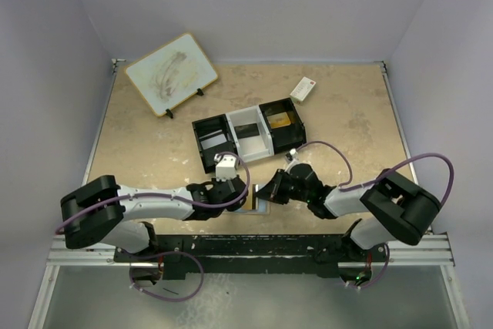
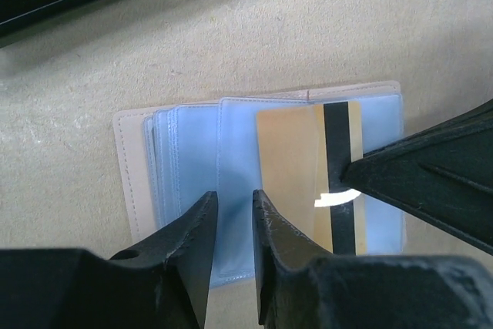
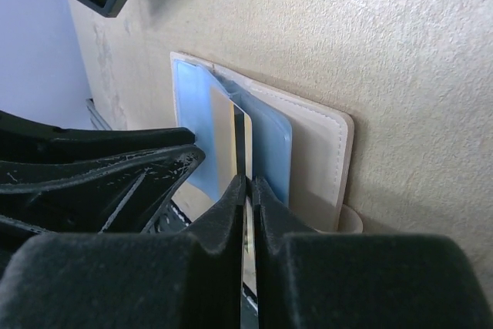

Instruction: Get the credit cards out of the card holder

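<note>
Evidently the pulling-out step was in hand: the card holder (image 2: 231, 144) lay open near the tabletop's (image 1: 347, 113) near edge. The right gripper (image 3: 248, 182) was pinched tight on a gold credit card (image 2: 293, 159) (black stripe showing). The left gripper (image 2: 235, 198), jaws slightly parted, sat at the blue sleeves, gripping nothing I could see. Next, I judged, came a steady draw clear of the pocket.

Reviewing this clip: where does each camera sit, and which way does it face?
Top external: above and behind the bases, facing down at the table; both arms show, left gripper and right gripper meeting at the card holder.
Left wrist: on the left arm, looking down past its parted fingers at the open card holder and gold card; a right finger shows at right.
Right wrist: low, looking along its fingers, shut on the gold card's edge.
Shared: both wrist views show card holder and gold card.
</note>
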